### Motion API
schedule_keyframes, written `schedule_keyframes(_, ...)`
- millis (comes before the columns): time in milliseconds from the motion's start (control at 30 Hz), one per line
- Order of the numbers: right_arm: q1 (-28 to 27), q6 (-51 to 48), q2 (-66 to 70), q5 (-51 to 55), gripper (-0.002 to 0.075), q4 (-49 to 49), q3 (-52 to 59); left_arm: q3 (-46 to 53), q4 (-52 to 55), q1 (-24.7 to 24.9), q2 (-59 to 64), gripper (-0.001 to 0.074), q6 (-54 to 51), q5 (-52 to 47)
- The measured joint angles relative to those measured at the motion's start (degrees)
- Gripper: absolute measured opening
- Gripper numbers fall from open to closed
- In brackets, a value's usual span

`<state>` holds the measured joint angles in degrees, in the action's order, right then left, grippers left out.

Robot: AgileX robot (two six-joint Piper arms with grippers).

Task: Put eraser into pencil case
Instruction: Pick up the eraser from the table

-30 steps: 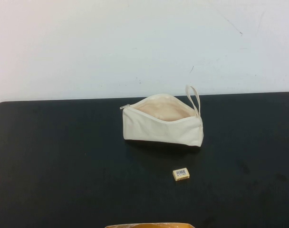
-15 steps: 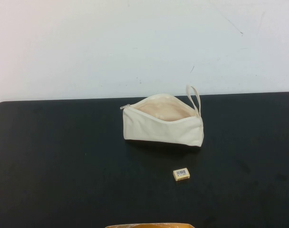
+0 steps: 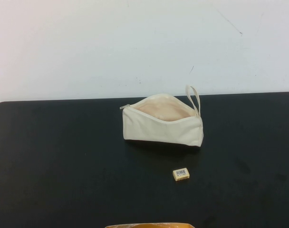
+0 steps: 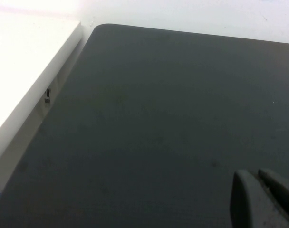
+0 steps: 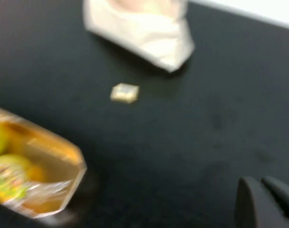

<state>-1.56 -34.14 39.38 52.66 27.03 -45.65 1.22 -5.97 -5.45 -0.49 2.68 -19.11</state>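
In your high view the tiny yellowish-tan barcode-labelled eraser (image 3: pixel 181 174) lies lower centre on the black table (image 3: pixel 63 156), apart from the gaping cream fabric pencil case (image 3: pixel 162 126) at centre; each wrist view shows its gripper, left (image 4: pixel 264 199) and right (image 5: pixel 267 202), clenched at lower right.

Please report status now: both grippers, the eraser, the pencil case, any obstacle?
Left gripper parked, right gripper moving, both off the objects, holding nothing. Eraser lies on table, in front of open pencil case. Nothing between them.
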Motion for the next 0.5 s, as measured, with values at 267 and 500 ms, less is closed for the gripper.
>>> schedule_keyframes(267, 4.3, -2.9, 21.6, 8.5, -0.0001, 1.3, -15.7, 0.0, 0.0, 0.0, 0.0, -0.0001, 0.0, 0.0)
schedule_keyframes(500, 22.2, 9.9, 34.4, 5.7, -0.0001, -14.9, -24.0, 0.0, 0.0, 0.0, 0.0, -0.0001, 0.0, 0.0)
